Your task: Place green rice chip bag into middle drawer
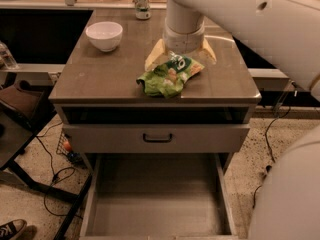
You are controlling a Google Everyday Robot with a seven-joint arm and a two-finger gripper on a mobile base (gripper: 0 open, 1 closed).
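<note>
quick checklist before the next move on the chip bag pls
1. Gripper lined up on the bag: ok, it sits over the bag's far end.
2. Fingers open: ok, spread wide, one on each side of the bag.
3. Bag held: not ok, it lies on the cabinet top, not yet gripped.
4. Middle drawer open with a bare floor: ok.
5. Bowl out of the way: ok, at a far corner, apart from the bag.
6. Fingertips touching the top: cannot tell, the pictures do not show their height clearly.
</note>
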